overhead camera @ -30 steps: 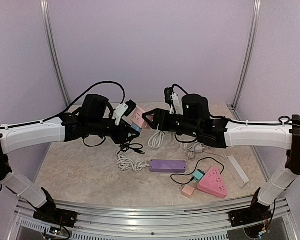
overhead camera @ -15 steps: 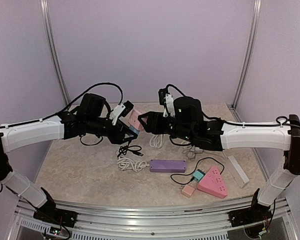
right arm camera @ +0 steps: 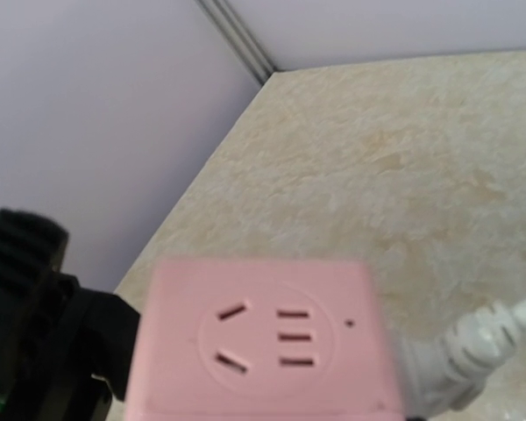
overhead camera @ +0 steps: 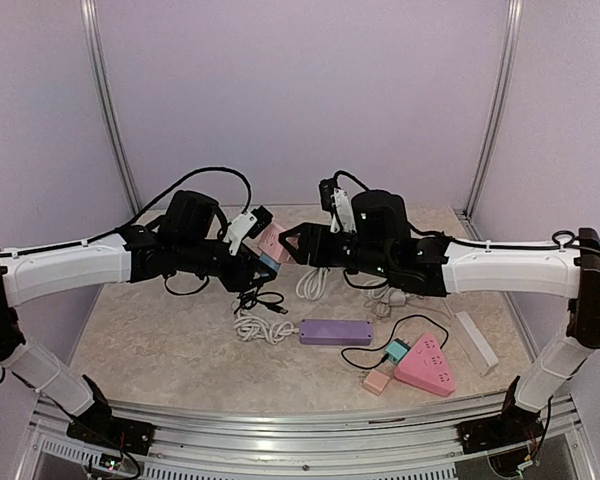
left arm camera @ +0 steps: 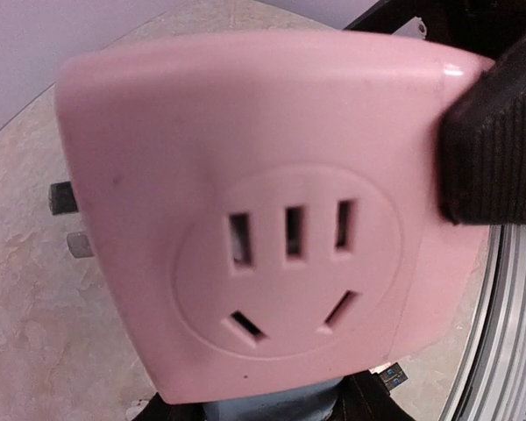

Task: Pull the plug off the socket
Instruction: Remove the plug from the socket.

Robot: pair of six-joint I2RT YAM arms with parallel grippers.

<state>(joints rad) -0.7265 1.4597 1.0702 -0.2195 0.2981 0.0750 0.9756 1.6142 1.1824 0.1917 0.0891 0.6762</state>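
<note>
We found the pink cube socket held clear of the table, in the air between the two arms near the middle of the workspace. The blue plug sat against its lower face and, as far as we could judge, was not yet out.

The left gripper had its jaws closed on that plug. In the left wrist view the blue body showed at the bottom edge with black on either side, and from above it sat right at the gripper's tip.

The right gripper faced the cube from the opposite side. One ribbed pad lay against the cube's edge, but its partner was hidden, so we could not tell whether those jaws were clamped or merely touching.

We read this as a two-armed pull: one arm anchors the socket and the other draws the plug along its pins. Both were kept aloft so the white cord and purple power strip below could not snag. A sideways tug could twist the cube loose.
</note>
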